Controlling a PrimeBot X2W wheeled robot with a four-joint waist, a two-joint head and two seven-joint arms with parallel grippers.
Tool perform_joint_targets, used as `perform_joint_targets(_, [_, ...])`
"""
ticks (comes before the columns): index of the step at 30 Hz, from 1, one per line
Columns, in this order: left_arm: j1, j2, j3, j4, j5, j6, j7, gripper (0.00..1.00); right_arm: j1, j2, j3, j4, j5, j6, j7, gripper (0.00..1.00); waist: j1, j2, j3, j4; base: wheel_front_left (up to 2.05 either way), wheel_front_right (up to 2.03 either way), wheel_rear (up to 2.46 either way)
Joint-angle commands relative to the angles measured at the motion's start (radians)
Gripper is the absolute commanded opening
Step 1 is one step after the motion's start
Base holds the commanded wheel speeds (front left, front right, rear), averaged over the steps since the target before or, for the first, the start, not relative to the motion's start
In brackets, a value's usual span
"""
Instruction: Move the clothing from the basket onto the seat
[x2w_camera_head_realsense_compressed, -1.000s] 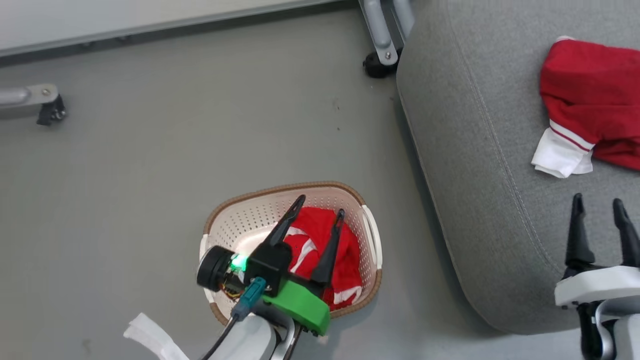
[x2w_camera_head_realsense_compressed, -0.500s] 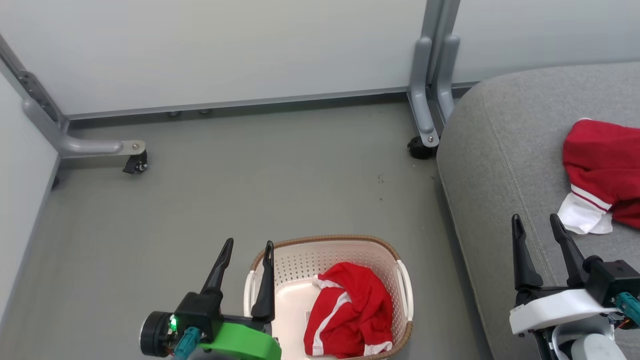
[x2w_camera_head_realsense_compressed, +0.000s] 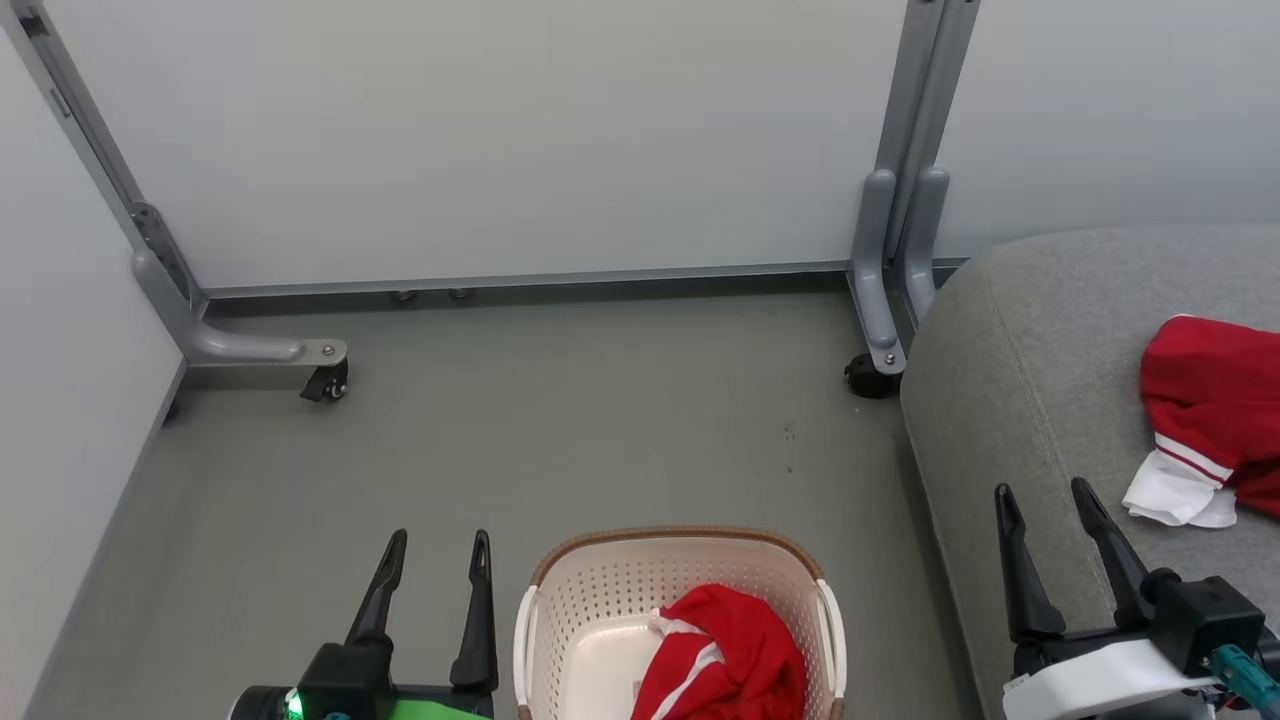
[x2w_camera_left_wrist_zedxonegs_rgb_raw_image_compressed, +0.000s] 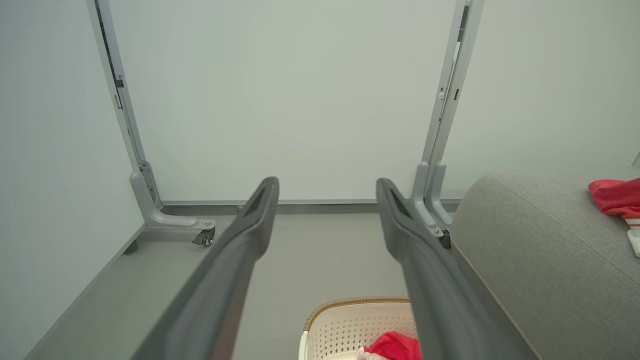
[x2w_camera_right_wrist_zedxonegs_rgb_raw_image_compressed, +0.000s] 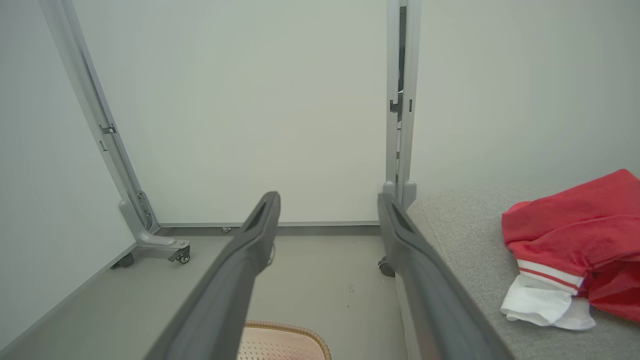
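Left end effector (x2w_camera_head_realsense_compressed: 441, 537) pulled off basket (x2w_camera_head_realsense_compressed: 590, 600), wide | right end effector (x2w_camera_head_realsense_compressed: 1041, 487) wide | red garment (x2w_camera_head_realsense_compressed: 1210, 400) on seat (x2w_camera_head_realsense_compressed: 1030, 380) | second garment (x2w_camera_head_realsense_compressed: 735, 655) in basket

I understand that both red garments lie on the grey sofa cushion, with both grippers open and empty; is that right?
Not quite. Only one red garment lies on the grey sofa cushion; the other garment is inside the cream-white perforated basket on the floor, as the head view shows. The rest holds: the left gripper and the right gripper are both open and empty.
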Motion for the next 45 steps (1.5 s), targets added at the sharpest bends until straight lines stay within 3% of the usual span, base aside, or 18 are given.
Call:
perform_joint_targets(1, [0.022,-0.001,0.008,0.004,0.005,-0.007,0.0,1.0,0.014,-0.003,0.003,-0.007,-0.007,-0.001,-0.003,1.0,0.0001,0.0,-0.007,-0.003,0.0,0.0,0.0])
perform_joint_targets(45, [0.022,-0.001,0.001,0.042,-0.003,-0.009,0.0,1.0,0.044,-0.015,0.039,-0.038,-0.004,-0.001,-0.003,1.0,0.0001,0.0,-0.008,-0.028,0.0,0.0,0.0])
